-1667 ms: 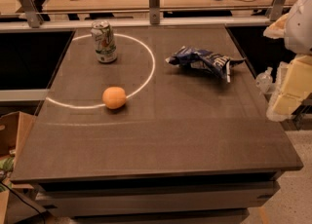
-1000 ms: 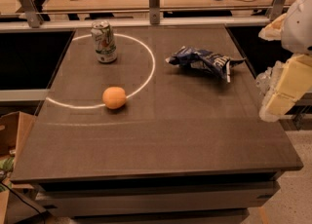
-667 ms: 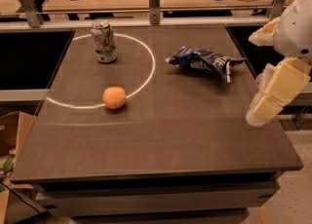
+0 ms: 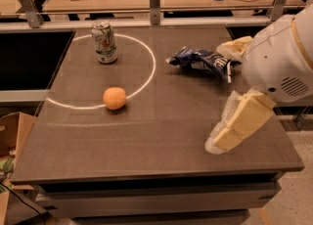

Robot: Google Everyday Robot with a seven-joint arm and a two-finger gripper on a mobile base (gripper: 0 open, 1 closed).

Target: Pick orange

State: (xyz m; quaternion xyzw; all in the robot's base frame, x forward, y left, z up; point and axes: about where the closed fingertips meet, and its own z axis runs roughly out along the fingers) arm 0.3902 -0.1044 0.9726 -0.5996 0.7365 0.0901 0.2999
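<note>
The table (image 4: 161,141) is unchanged. The gripper (image 4: 218,143) has been swung in from the right edge and is held over the table's right side (it is open). The chip bag (image 4: 200,60) and can (image 4: 104,42) lie untouched. The orange (image 4: 115,98) sits left of centre, well apart from the gripper, so the reach is judged barely begun.

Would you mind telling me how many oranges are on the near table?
1. The orange lies on the white line, in front of the can, on the table's left half. The gripper hovers over the right side, apart from it.
</note>
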